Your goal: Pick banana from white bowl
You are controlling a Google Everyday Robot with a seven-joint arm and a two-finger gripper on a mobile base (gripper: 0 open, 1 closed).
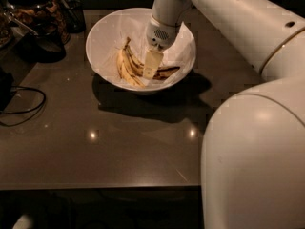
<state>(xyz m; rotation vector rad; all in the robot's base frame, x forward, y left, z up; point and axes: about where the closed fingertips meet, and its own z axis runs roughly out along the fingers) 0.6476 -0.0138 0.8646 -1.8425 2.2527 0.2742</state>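
The white bowl (102,30), wide and lined with crumpled white paper, stands at the back middle of the dark table. The banana (135,65), yellow with brown-black streaks, lies curved in the bowl, and its dark end (167,72) shows to the right of the gripper. A paler yellow banana (123,71) lies beside it on the left. My gripper (152,65) reaches down into the bowl from above and sits right on the streaked banana's middle, hiding that part.
A glass jar of snacks (35,8) and dark kitchen items stand at the back left. A black cable (24,108) loops at the left edge. My white arm and body (257,161) fill the right side. The table's front edge (100,187) runs across below.
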